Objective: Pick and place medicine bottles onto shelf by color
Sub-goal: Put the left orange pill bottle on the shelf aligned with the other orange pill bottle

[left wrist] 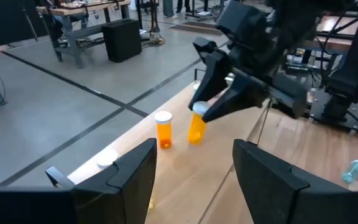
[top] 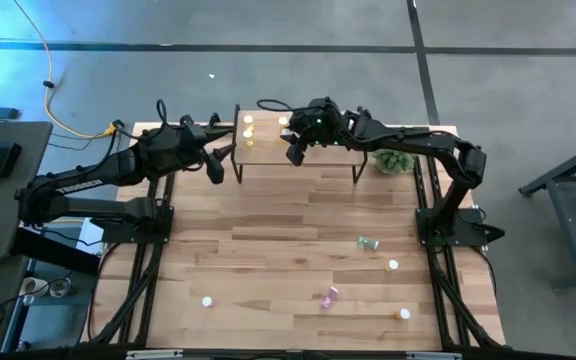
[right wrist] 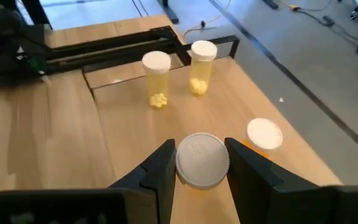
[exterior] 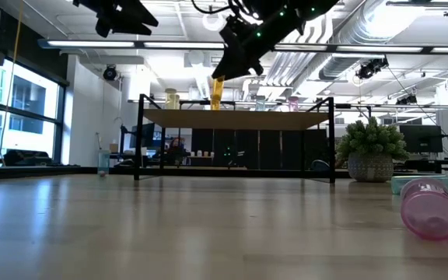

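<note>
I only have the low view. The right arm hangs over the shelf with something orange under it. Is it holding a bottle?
Observer: Yes. The right gripper is shut on the white cap of the held orange bottle, just above the shelf.
Operator: What already stands there?
Observer: Two yellow bottles side by side, and a standing orange bottle next to the held one.
Operator: And the left arm?
Observer: The left gripper hovers beside the shelf's end nearer its own arm, fingers open, holding nothing.
</note>
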